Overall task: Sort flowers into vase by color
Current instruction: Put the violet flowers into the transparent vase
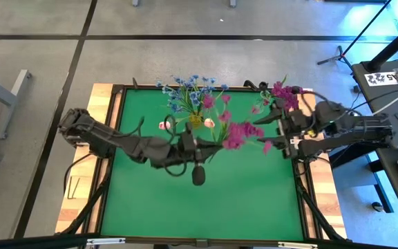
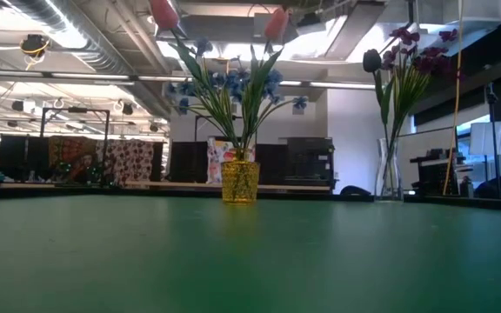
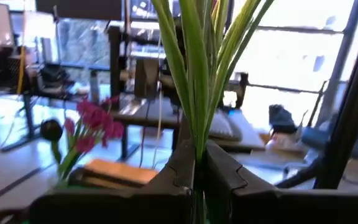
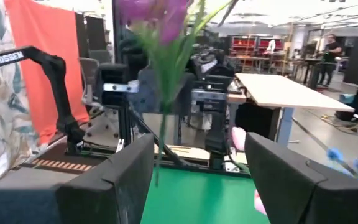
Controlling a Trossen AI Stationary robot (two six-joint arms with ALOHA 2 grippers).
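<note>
My left gripper (image 1: 193, 142) reaches over the table's middle, shut on a magenta flower bunch (image 1: 237, 133) whose blossoms point toward my right gripper (image 1: 276, 131). The right gripper (image 4: 197, 180) is open, with a blurred magenta blossom and its stem (image 4: 161, 106) close in front of its fingers. A yellow vase (image 2: 240, 181) stands on its base near the far edge and holds blue flowers (image 2: 263, 85) and pink-white tulip buds (image 2: 163, 13). A clear vase (image 2: 388, 169) at the far right holds magenta flowers (image 2: 416, 52). Neither gripper shows in the low view. My left gripper pinches the bunch's green stems (image 3: 197, 158) between its two fingers (image 3: 179, 171), which lie across the stems. The stems and leaves rise from the hold, and the flower is lifted clear of the table. Whether my right gripper touches the stem before it cannot be told.
The green mat (image 1: 206, 200) has free room on its near half. The wooden table frame (image 1: 109, 93) borders it. Both vases stand well apart along the far edge, with blossoms spreading over them.
</note>
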